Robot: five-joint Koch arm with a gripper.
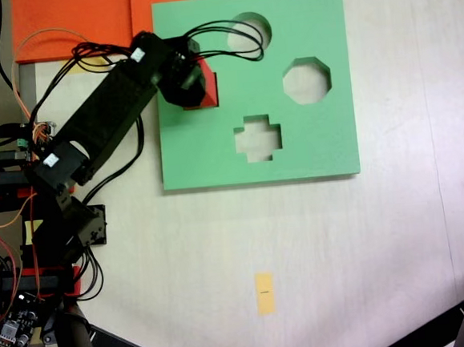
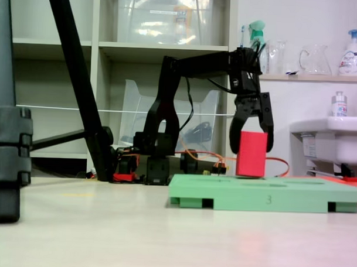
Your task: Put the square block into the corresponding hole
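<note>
We have the small bright red foam cube pinched in our black gripper, just over the square hole in the big flat green foam board, so next we lower it straight.

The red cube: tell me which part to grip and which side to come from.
Grip the red cube across two opposite flat side faces, near its upper half, coming straight down from above. Its faces are plain and parallel, and it is held upright just over the green board. The gripper already straddles it this way.
</note>
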